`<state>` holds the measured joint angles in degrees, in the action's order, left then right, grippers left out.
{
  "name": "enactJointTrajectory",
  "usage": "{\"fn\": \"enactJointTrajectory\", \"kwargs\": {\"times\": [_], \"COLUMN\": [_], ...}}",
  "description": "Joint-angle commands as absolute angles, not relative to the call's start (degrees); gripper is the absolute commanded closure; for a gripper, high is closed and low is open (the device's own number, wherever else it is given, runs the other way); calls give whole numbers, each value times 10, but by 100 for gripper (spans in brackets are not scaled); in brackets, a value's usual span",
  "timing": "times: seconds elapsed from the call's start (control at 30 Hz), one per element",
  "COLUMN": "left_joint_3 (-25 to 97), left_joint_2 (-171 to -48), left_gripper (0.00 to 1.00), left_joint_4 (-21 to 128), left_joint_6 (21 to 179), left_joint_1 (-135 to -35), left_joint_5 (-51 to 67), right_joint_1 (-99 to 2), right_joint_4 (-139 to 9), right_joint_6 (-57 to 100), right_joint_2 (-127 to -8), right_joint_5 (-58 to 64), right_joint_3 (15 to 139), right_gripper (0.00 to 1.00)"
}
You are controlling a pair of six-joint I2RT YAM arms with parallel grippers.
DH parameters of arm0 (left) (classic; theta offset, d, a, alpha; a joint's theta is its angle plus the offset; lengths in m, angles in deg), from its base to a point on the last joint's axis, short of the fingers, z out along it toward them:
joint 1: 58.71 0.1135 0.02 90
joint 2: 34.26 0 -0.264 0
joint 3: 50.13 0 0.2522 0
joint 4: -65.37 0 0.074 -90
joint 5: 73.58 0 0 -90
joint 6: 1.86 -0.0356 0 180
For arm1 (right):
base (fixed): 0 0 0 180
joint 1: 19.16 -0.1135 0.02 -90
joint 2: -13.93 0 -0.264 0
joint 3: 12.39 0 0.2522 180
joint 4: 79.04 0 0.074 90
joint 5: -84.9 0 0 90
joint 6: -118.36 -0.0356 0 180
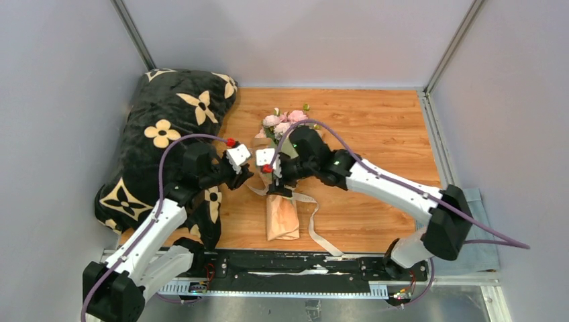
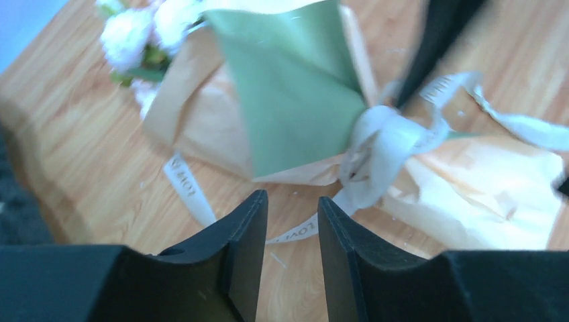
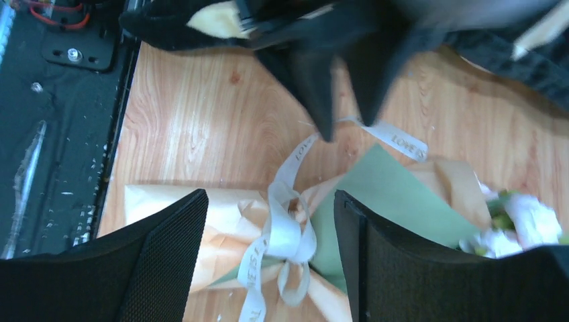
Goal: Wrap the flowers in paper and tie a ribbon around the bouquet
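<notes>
the bouquet (image 1: 282,216) lies mid-table, its flowers (image 1: 284,123) toward the far edge and its crumpled paper tail toward the near edge. the green fold (image 2: 295,87) shows over the peach paper (image 3: 168,208). the ribbon (image 3: 285,236) is knotted round the waist, one end trailing toward the near edge and another lying on the table (image 1: 376,134) at the bouquet's left. the right gripper (image 3: 270,198) hangs over the knot, jaws wide apart, gripping nothing. the left gripper (image 2: 290,201) sits just left of the waist, jaws a little apart and clamping nothing. a black flowered cushion (image 1: 168,134) fills the far left corner.
</notes>
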<state>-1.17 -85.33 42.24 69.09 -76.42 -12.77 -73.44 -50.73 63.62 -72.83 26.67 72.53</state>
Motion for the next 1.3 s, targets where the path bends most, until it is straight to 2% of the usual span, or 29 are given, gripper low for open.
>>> {"fn": "enactJointTrajectory", "kwargs": {"times": [0.0,0.1,0.2,0.5,0.57,0.63,0.7,0.83,0.93,1.03,1.07,1.13,1.27], "left_joint_3": [21,44,75,82,82,81,76,62,55,49,46,42,36], "left_joint_2": [-846,-856,-912,-1034,-1045,-1051,-1059,-1070,-1073,-1074,-1075,-1076,-1076], "left_gripper": [58,58,58,48,48,48,51,56,57,58,59,65,84], "left_joint_4": [344,328,311,353,364,379,388,390,385,391,394,407,437], "left_joint_6": [509,453,424,352,355,361,361,352,349,344,344,350,393], "left_joint_1": [-853,-988,-1053,-1102,-1102,-1103,-1106,-1109,-1109,-1109,-1110,-1110,-1109], "left_joint_5": [-146,-67,-44,-2,13,22,30,50,51,50,54,63,83], "right_joint_1": [-659,-567,-523,-521,-521,-521,-521,-521,-521,-521,-521,-521,-521], "right_joint_4": [-508,-567,-616,-678,-680,-681,-677,-669,-662,-655,-646,-633,-619], "right_joint_6": [520,376,288,245,244,245,247,250,252,255,257,257,264], "right_joint_2": [-658,-649,-683,-793,-807,-816,-823,-828,-827,-824,-821,-812,-780], "right_joint_5": [292,296,327,396,400,398,397,395,399,404,406,406,397], "right_joint_3": [680,618,577,570,570,572,572,571,571,576,577,578,566], "right_gripper": [28,38,46,47,52,61,66,68,80,98,100,100,100]}}
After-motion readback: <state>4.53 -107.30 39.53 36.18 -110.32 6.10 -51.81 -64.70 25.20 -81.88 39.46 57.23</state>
